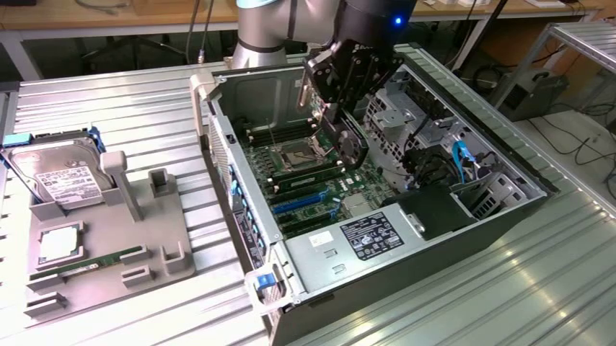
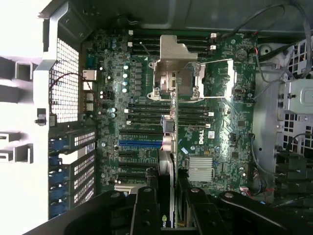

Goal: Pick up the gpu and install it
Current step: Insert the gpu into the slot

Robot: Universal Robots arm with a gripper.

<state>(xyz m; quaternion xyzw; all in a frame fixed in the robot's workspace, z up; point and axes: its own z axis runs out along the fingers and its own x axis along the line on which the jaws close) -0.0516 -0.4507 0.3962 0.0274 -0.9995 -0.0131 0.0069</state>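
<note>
Tool [image 2: 168,193] — gpu [image 2: 168,144] edge-on over motherboard [image 2: 225,122]

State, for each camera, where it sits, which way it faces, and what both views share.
Exterior view: off the arm, raised, looking down into the open computer case; the arm and end effector show.
Wrist view: on the wrist, facing the motherboard; the end effector shows.
Shared: the motherboard and the gpu, gripped by the end effector.

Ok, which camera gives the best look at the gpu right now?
The exterior view: the gpu hangs in the gripper above the motherboard, its broad black face turned toward the camera. The wrist view sees it edge-on, a thin strip between the fingers.
</note>
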